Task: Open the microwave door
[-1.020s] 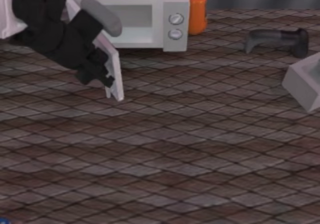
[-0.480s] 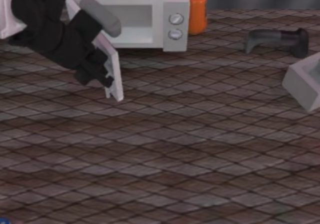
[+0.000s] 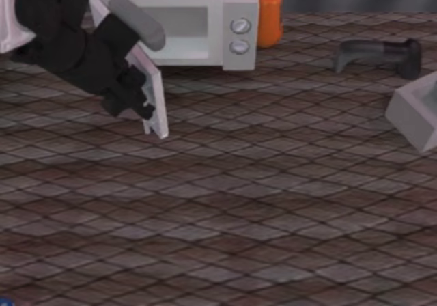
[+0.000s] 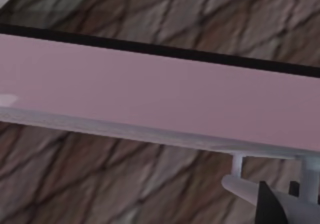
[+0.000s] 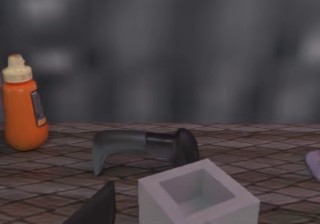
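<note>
Top view | microwave door [image 3: 156,101] swung wide open | microwave [image 3: 194,19] cavity exposed

At the table's far left, the microwave [image 3: 205,19] stands with the microwave door [image 3: 151,91] swung wide outward, the left gripper [image 3: 140,102] at its free edge, an orange bottle [image 3: 270,12] just beside the knob panel.
</note>
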Available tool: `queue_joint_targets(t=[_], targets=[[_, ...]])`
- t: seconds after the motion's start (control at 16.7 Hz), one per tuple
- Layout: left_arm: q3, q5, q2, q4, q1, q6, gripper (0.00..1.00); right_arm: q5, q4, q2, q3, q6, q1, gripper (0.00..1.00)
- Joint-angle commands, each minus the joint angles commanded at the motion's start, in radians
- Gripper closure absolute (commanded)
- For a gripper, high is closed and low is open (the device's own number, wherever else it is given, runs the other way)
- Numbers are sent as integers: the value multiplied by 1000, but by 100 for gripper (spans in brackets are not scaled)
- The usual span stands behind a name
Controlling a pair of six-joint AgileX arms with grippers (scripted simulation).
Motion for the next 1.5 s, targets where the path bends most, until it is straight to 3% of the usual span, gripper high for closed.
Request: queue_joint_targets(t=[0.54,1.02,1.5], targets=[[-4,6,2,-2,-3,0,100,0,0,0,0,0,0,0],[-4,67,-8,-50,59,150,100,0,0,0,0,0,0,0],[-4,68,-8,-51,60,152,100,0,0,0,0,0,0,0]])
